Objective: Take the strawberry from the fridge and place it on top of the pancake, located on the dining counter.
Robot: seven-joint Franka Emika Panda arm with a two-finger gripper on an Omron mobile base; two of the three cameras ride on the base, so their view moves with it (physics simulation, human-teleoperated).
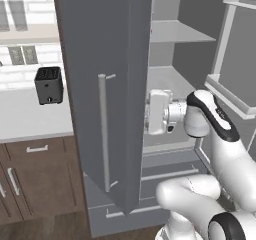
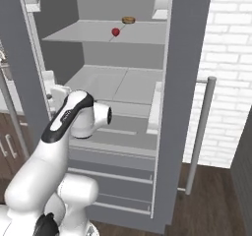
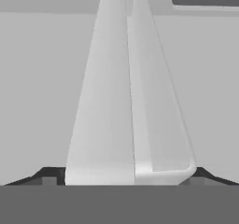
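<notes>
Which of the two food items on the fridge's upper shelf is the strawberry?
The small round bright red one, nearer the shelf's front edge. The other item is flat, round and brown, lying further back.

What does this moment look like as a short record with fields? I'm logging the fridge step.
fridge: both doors open
strawberry: on the upper shelf, untouched
brown round food: same shelf, behind the strawberry
end effector: low, at the left door's inner side, well below the strawberry; jaws not readable
toaster: on the counter left of the fridge
</notes>
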